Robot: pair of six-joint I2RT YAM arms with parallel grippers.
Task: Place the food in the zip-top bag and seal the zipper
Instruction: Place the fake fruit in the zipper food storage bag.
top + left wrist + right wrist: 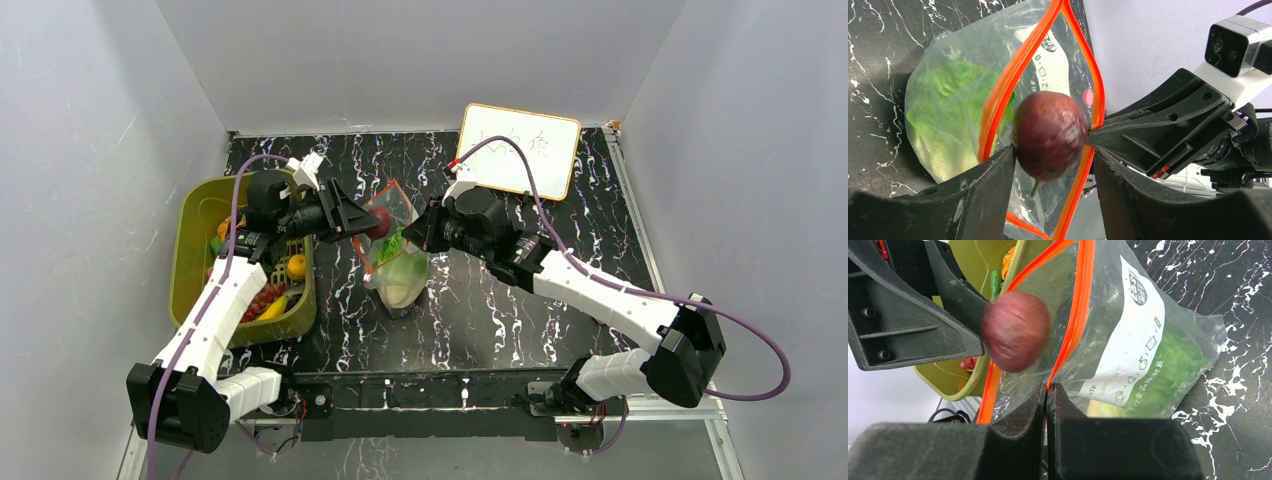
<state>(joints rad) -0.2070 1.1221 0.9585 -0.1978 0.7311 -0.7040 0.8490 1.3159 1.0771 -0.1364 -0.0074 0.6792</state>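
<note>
The left gripper [1054,154] has its fingers parted a shade wider than the dark red, round fruit [1049,135] just past their tips. To my eye it is loose rather than pinched, right at the gaping mouth of the zip-top bag [1148,350]. The right gripper [1047,390] is clenched tight on the zipper [1082,300], the thin orange strip running straight out from between its tips, and holds that edge up. The bag looks like flimsy, crinkly film, likely to sag wherever it isn't held, so the stiffer strip is the sensible place to grip. The fruit is smooth, hard-looking and probably light, apt to roll. Beyond the left fingers, inside the bag, lies a pale leafy cabbage [943,115], ruffled and matte. The olive basket [190,262] sits back behind those fingers.
</note>
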